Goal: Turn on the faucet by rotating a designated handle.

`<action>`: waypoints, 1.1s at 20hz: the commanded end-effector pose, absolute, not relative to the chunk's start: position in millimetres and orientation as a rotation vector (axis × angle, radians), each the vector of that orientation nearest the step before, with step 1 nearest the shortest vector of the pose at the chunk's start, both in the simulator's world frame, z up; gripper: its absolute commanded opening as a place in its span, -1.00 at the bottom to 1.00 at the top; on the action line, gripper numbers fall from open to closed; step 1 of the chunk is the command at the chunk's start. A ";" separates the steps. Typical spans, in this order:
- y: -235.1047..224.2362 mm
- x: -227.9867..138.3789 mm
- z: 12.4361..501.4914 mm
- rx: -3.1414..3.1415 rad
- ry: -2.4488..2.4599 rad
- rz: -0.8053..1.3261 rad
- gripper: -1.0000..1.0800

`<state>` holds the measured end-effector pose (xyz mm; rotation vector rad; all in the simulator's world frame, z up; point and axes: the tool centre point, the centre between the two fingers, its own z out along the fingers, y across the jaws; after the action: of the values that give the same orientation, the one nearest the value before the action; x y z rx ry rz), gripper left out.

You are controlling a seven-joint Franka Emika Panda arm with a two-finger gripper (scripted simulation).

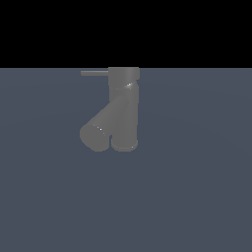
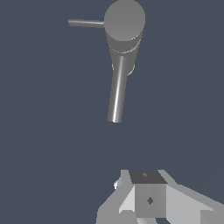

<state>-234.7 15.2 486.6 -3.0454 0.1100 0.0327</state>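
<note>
The faucet (image 1: pixel 124 110) is a dull grey upright cylinder with a wider cap and a thick slanted branch tube ending low toward the exterior view's left. The handle (image 1: pixel 94 73), a thin straight rod, sticks out level from the cap toward the exterior view's left. In the wrist view I look down on the faucet (image 2: pixel 124 19), its handle (image 2: pixel 86 23) and its slanted tube. My gripper (image 2: pixel 148 176) shows as one grey block with no gap between the fingers, shut on nothing. It is well short of the faucet and touches nothing. The exterior view does not show the gripper.
A flat dark blue-grey floor (image 1: pixel 197 197) surrounds the faucet on all sides. No other objects are in view. The exterior view is black above the floor's far edge.
</note>
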 end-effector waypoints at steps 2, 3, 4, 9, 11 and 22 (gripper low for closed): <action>17.0 -222.4 485.2 -3.031 0.192 0.040 -1.00; 17.7 -218.2 484.6 -3.025 0.220 0.043 -1.00; 18.4 -213.8 483.9 -3.020 0.250 0.046 -1.00; 22.6 -188.1 478.8 -2.984 0.421 0.066 -1.00; 24.5 -177.4 476.1 -2.967 0.492 0.074 -1.00; 36.6 -118.9 454.5 -2.860 0.888 0.123 -1.00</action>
<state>-127.1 34.7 458.1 -2.8774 0.8320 0.1169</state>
